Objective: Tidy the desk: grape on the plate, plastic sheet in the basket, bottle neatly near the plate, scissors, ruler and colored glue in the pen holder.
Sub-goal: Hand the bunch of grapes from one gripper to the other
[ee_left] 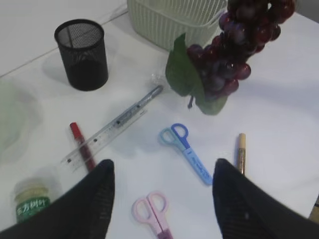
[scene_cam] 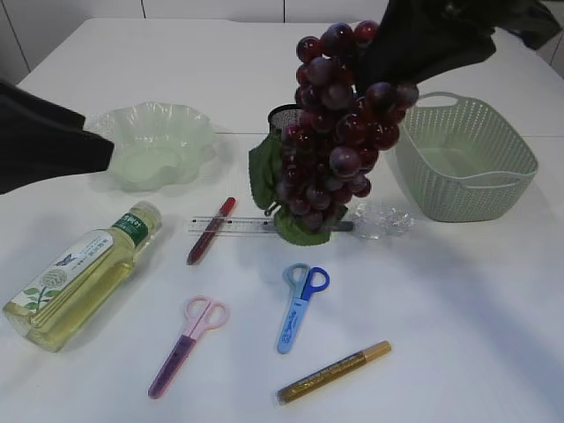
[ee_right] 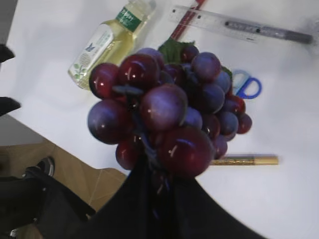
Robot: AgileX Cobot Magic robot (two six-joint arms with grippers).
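My right gripper (ee_right: 155, 172) is shut on the stem of the dark red grape bunch (scene_cam: 335, 132), which hangs in the air above the ruler (scene_cam: 233, 226) and in front of the black mesh pen holder (ee_left: 82, 55). The pale green plate (scene_cam: 159, 145) lies at the back left. My left gripper (ee_left: 163, 162) is open and empty in the air beside the plate. Blue scissors (scene_cam: 300, 308), a red glue pen (scene_cam: 211, 229) and a gold glue pen (scene_cam: 335, 372) lie flat. The bottle (scene_cam: 84, 273) lies on its side at the front left. The crumpled clear plastic sheet (scene_cam: 383, 220) sits beside the green basket (scene_cam: 467, 159).
My left arm (scene_cam: 44, 141) comes in from the left edge, just beside the plate. The white table's front-left corner shows in the right wrist view, with the floor below it.
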